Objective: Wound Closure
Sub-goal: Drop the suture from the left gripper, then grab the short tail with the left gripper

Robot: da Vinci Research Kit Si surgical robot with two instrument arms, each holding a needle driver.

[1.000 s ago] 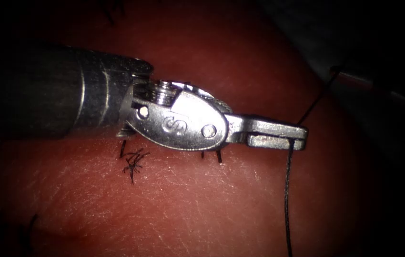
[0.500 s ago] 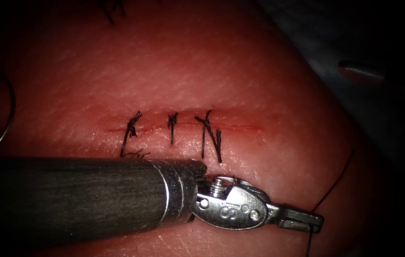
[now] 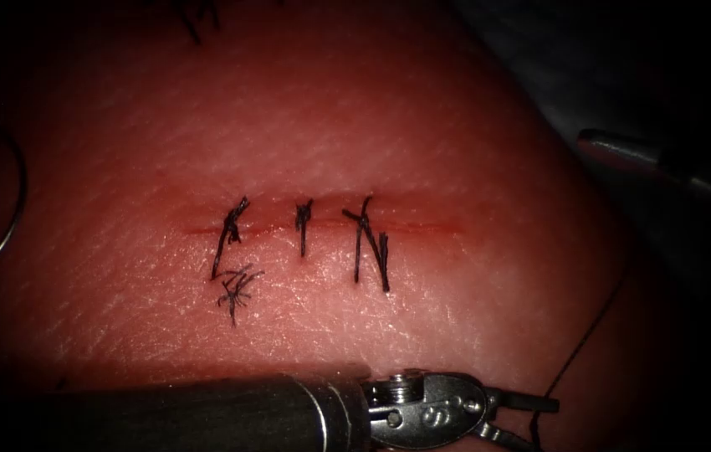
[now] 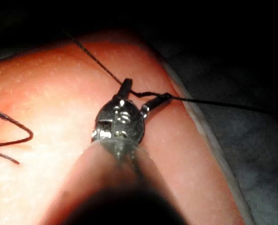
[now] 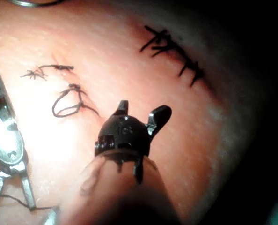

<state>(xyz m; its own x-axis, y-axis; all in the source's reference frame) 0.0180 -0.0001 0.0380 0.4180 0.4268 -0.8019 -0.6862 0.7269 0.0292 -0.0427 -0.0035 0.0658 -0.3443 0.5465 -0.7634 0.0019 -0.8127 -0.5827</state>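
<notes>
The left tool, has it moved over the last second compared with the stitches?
Yes. The left tool has dropped down the endoscope view: it covered the stitches, and now lies below them, its jaws open around the thread.

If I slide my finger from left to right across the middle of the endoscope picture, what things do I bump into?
The curved needle lying at the far left, then the first stitch across the cut, the second stitch, the third stitch, and at the far right the right tool.
</notes>
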